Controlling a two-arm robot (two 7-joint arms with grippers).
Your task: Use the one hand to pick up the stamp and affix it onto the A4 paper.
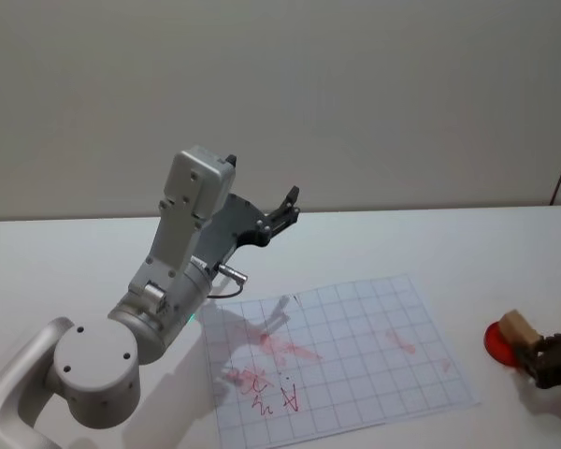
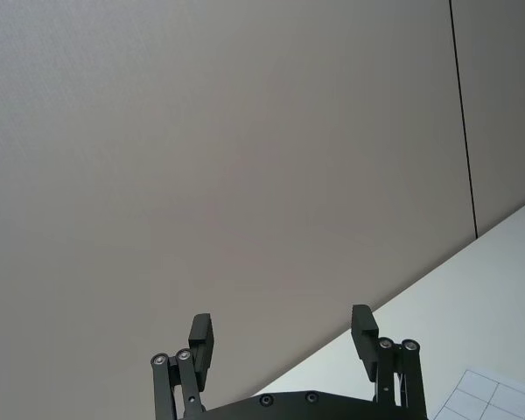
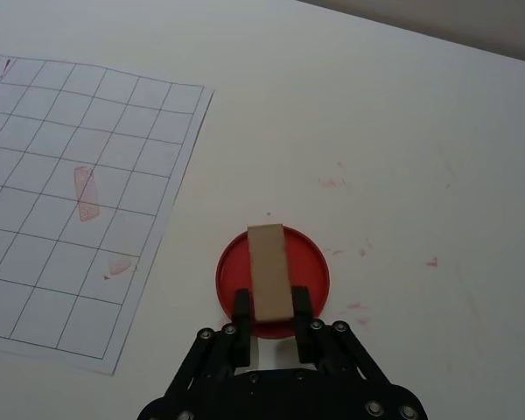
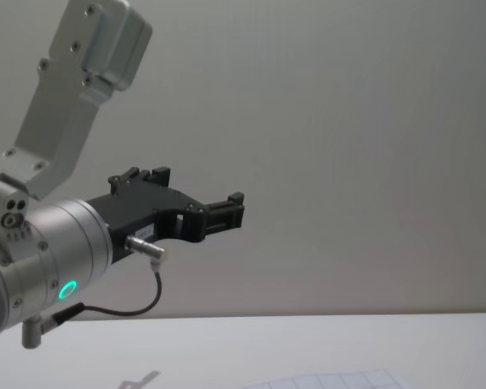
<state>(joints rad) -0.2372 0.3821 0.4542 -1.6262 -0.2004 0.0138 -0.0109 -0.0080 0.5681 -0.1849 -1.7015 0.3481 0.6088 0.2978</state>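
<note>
The stamp [image 3: 269, 271] is a light-brown wooden block held between the fingers of my right gripper [image 3: 270, 308], which is shut on it. It stands on a round red ink pad [image 3: 312, 270]. In the head view the stamp [image 1: 519, 328] and right gripper [image 1: 540, 353] sit at the table's right edge, over the red pad [image 1: 496, 343]. The A4 paper [image 1: 355, 355] is a white gridded sheet with red marks, lying left of the pad; its corner [image 3: 79, 210] shows in the right wrist view. My left gripper [image 1: 282, 208] hangs raised and open above the table's left half.
The big silver left arm [image 1: 159, 290] with its green ring light rises over the table's left side. Small red ink specks [image 3: 332, 183] dot the white tabletop near the pad. A plain grey wall stands behind the table.
</note>
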